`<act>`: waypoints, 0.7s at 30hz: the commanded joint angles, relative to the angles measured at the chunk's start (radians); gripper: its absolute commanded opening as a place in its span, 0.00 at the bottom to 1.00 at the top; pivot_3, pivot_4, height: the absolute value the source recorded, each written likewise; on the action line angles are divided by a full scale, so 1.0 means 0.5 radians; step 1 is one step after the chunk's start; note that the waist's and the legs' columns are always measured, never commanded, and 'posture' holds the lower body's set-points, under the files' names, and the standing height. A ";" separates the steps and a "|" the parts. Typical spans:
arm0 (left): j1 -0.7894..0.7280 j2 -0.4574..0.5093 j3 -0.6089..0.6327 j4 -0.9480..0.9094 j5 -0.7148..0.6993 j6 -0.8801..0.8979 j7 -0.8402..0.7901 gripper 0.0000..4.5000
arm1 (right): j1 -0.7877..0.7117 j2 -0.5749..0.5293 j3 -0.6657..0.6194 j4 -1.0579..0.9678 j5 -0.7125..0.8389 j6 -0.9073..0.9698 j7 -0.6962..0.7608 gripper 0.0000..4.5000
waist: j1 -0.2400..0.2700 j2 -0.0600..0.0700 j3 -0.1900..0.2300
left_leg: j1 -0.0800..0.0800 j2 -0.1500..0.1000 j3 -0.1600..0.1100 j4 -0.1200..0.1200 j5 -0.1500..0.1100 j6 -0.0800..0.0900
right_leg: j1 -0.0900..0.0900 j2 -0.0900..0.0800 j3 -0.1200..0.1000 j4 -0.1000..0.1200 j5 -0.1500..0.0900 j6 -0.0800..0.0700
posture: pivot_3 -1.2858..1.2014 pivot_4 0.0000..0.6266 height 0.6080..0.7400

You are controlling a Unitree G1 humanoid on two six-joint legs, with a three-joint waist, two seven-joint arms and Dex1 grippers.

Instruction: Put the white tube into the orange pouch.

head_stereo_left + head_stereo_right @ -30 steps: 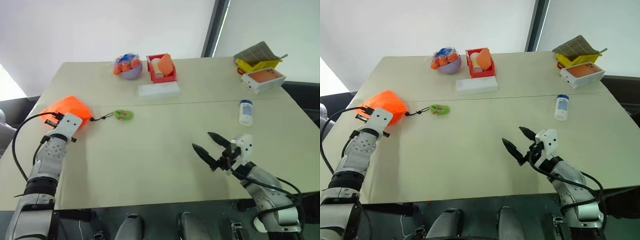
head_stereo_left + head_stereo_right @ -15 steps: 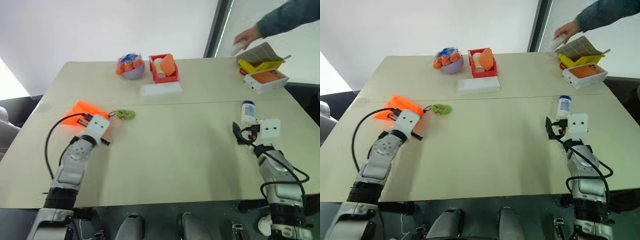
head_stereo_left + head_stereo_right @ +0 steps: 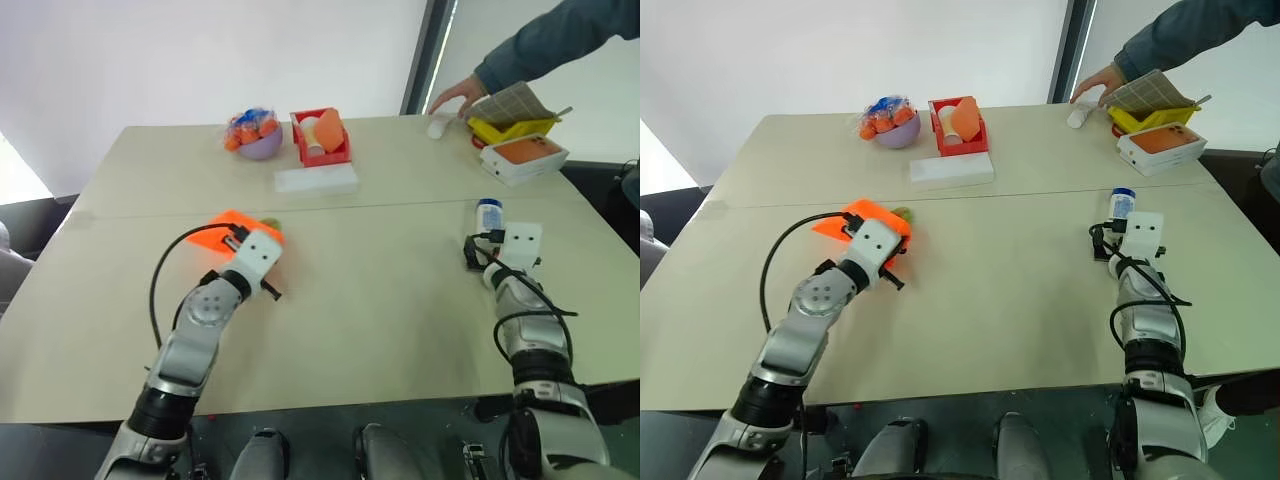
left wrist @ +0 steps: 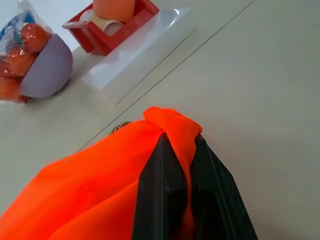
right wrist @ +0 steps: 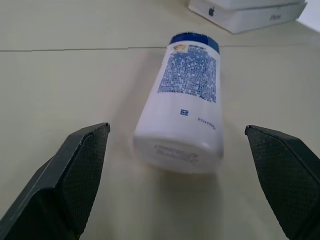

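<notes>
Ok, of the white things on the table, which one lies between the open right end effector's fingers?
The small white plastic tube with the blue cap, lying on its side; the flat white box sits far off by the red basket.

The 2 head views look forward and down from above over the beige table (image 3: 380,290), taking in both arms and the far edge by the wall; they share nearly the same scene, slightly offset sideways. The left wrist view looks close along its fingers (image 4: 160,190), across the orange pouch (image 4: 100,175) toward the red basket (image 4: 107,25). The right wrist view sits low and very near the white tube (image 5: 182,107), facing its base.
</notes>
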 commanded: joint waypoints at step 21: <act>0.243 0.130 0.262 -0.070 -0.258 -0.048 -0.113 0.00 | -0.308 -0.072 -0.121 0.647 0.101 -0.451 0.083 0.45 | 0.000 0.002 0.001 | 0.000 0.000 0.000 0.003 0.000 0.000 | 0.002 0.000 0.001 -0.001 0.000 -0.002 | 0.52 0.24 1.00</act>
